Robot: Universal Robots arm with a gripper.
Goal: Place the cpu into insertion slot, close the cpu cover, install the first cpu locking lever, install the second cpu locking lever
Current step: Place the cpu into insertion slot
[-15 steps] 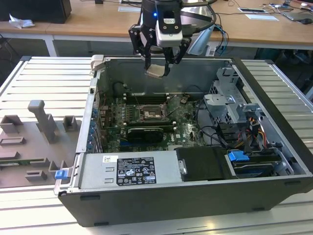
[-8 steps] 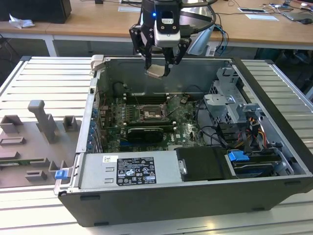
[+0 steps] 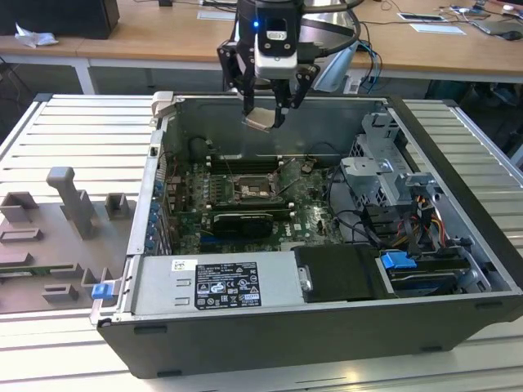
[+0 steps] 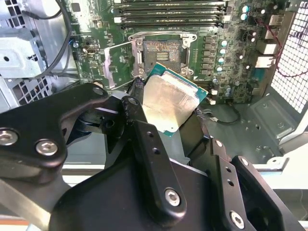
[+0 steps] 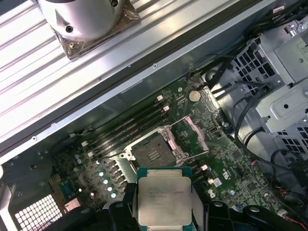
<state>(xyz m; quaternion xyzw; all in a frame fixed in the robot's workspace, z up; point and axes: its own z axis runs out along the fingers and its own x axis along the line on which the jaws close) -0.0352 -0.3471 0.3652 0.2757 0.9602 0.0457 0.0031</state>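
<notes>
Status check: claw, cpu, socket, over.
Claw shut on cpu, above the case. Insertion slot bare, cpu cover open. Nothing seen blocking the slot.

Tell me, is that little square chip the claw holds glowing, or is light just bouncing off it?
Only reflection: in the second wrist view the cpu is washed pale on top by glare; in the first wrist view it looks evenly grey; in the exterior view the gripper holds it above the computer case, whose inside lies darker than the slatted table.

matt silvery metal cpu (image 5: 165, 199), ribbed metal table (image 3: 49, 131), dark matt case wall (image 3: 245, 347)
</notes>
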